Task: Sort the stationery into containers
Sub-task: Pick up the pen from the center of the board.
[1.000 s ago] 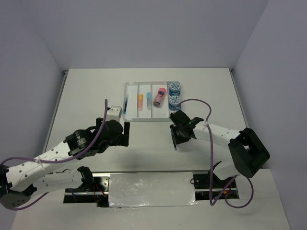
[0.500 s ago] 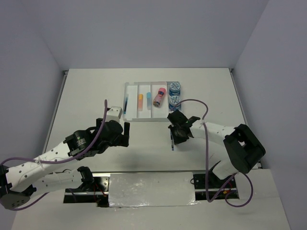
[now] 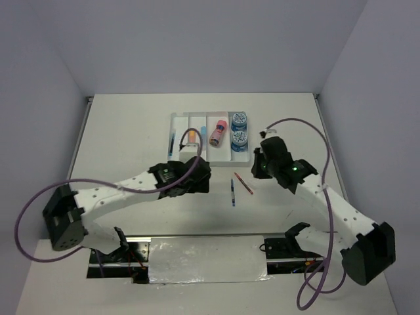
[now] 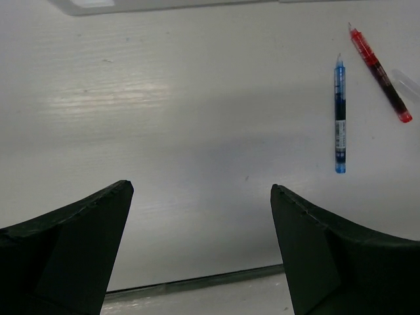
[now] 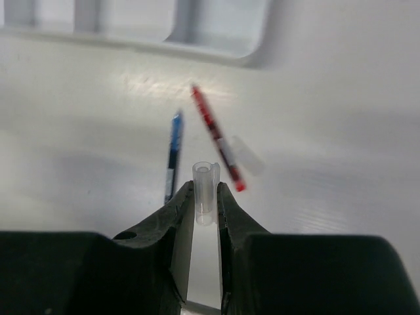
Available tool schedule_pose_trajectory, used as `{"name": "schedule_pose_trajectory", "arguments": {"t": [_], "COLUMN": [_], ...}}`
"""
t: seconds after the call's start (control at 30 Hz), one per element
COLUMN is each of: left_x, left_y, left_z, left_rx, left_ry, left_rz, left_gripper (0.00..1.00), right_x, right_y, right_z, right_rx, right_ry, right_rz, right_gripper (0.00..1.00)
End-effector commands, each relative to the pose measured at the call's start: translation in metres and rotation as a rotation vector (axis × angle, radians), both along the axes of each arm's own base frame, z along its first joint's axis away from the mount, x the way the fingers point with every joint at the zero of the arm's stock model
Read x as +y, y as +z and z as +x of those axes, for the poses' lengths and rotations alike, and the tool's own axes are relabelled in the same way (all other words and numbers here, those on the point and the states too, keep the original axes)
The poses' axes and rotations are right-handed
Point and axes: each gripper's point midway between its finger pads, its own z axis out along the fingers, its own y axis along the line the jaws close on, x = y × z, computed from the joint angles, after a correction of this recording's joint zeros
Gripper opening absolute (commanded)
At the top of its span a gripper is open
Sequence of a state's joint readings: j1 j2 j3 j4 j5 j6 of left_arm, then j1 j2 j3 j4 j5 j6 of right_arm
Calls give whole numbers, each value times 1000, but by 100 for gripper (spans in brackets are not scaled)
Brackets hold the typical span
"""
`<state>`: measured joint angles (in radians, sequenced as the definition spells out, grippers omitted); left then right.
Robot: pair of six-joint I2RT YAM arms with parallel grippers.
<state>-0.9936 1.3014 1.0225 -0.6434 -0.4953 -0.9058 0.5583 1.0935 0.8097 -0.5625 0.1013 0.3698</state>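
The clear four-compartment tray (image 3: 179, 159) holds a blue pen (image 3: 172, 143), an orange eraser (image 3: 191, 136), a light-blue eraser (image 3: 203, 130), a pink cylinder (image 3: 218, 133) and two blue patterned rolls (image 3: 239, 128). A second blue pen (image 3: 232, 192) and a red pen (image 3: 244, 183) lie on the table in front of the tray. My right gripper (image 5: 205, 187) is shut on a small clear pen cap (image 5: 205, 177) above them. My left gripper (image 4: 200, 190) is open and empty, left of the blue pen (image 4: 339, 115). No pink pen shows.
Another clear cap (image 5: 246, 155) lies beside the red pen (image 5: 216, 138). The tray's front edge (image 5: 216, 52) is just beyond the pens. The table's near edge (image 4: 197, 283) runs under my left fingers.
My left arm has reached right toward the table's middle. My right arm has pulled back to the right from the spot where the blue and red pens now lie.
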Motion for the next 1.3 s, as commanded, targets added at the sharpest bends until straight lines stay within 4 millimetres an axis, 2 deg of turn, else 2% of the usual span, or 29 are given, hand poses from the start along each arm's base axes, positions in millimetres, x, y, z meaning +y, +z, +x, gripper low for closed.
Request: {"name": "schedule_pose_trajectory", "arguments": {"t": [0.0, 0.03, 0.07, 0.1, 0.13, 0.17, 0.2, 0.23, 0.27, 0.3, 0.33, 0.4, 0.43, 0.47, 0.57, 0.6, 0.7, 0.93, 0.97, 1.07, 1.17, 1.2, 1.23, 1.27], "left_x": [-61, -73, -93, -105, -115, -132, -137, -144, -150, -154, -156, -164, -167, -168, -172, -169, -168, -161, -160, -158, -155, -152, -152, -147], "left_y": [13, -8, 2, -1, -22, -12, -16, -35, -30, -35, -50, -55, -63, -73, -79, -87, -94, -120, -123, -128, -139, -144, -147, -151], "left_z": [18, 21, 23, 23, 25, 24, 26, 22, 24, 24, 24, 27, 27, 27, 30, 30, 32, 27, 25, 20, 13, 10, 8, 5], "left_rx": [-4, 28, 18, 25, 53, 45, 34, 51, 47, 49, 61, 61, 70, 77, 78, 85, 83, 123, 128, 152, 186, 197, 205, 218], "left_ry": [54, 73, 63, 59, 70, 56, 67, 82, 88, 93, 101, 97, 95, 97, 97, 101, 107, 107, 107, 104, 91, 89, 88, 87], "left_rz": [-151, -115, -138, -133, -94, -103, -76, -33, -27, -15, 13, 10, 22, 39, 51, 81, 103, 135, 135, 128, 133, 139, 132, 138], "left_gripper": [99, 99, 99, 99, 99, 99, 99, 99, 97, 96, 95, 93, 88, 86, 84, 84, 83, 73, 66, 60, 48, 43, 31, 24], "right_x": [-53, -63, -71, -76, -84, -88, -92, -94, -95, -95, -96, -96, -95, -94, -92, -91, -86, -82, -82, -80, -76, -73, -68, -65], "right_y": [37, 43, 55, 62, 67, 75, 78, 81, 83, 84, 86, 89, 91, 93, 100, 100, 102, 103, 103, 103, 103, 105, 106, 105], "right_z": [10, 11, 9, 9, 9, 6, 4, 3, -3, -5, -7, -14, -18, -19, -23, -24, -26, -27, -27, -27, -27, -26, -28, -29], "right_rx": [-82, -100, -131, -151, -168, -195, -202, -208, -203, -205, -206, -218, -228, -238, -256, -258, -265, -270, -268, -265, -267, -278, -275, -274], "right_ry": [-206, -247, -275, -293, -319, -331, -340, -342, -331, -325, -319, -306, -293, -286, -271, -265, -237, -211, -209, -203, -181, -169, -144, -132], "right_rz": [-23, -28, -16, -8, -6, -1, -5, -5, -7, -9, -7, 6, 18, 24, 44, 47, 70, 83, 84, 85, 100, 113, 133, 144], "right_gripper": [4, 4, 4, 4, 4, 4, 5, 5, 5, 5, 6, 6, 6, 6, 7, 7, 8, 9, 9, 9, 9, 9, 9, 9]}}
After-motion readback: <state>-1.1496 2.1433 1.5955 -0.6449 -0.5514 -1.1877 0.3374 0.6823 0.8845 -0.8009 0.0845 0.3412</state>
